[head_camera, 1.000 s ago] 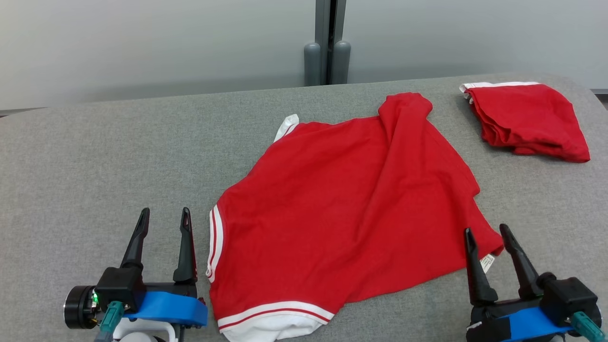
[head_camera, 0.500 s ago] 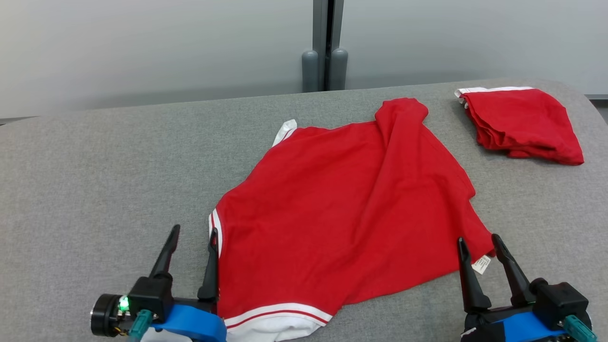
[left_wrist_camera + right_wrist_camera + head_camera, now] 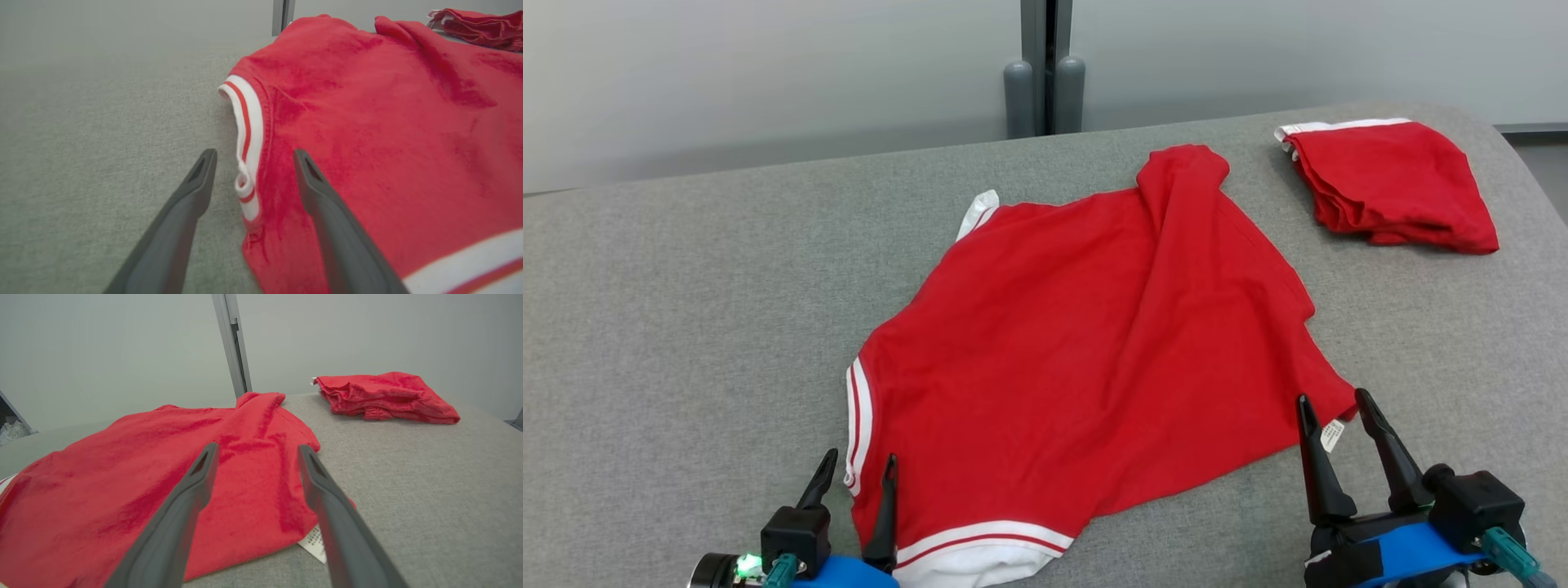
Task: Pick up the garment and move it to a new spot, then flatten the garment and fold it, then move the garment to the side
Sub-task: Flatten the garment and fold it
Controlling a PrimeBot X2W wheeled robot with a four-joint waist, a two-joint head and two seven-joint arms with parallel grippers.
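Shirt [image 3: 1086, 343]: spread on tabletop [image 3: 686, 286]
Left fingers [image 3: 327, 212]: apart, cuff [image 3: 247, 134] between
Right fingers [image 3: 1319, 474]: apart, hem corner [image 3: 1319, 384] between

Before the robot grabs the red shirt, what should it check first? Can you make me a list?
1. The left pincer is open: ok.
2. The right pincer is open: ok.
3. The striped cuff sits between the left pincer's jaws: ok, by the left wrist view.
4. The tag at the corner of the shirt lines up with the right pincer: ok.
5. The shirt lies flat: not ok, a ridge runs up it.
6. The folded shirt is out of the way: ok, it lies apart at the far right of the table.
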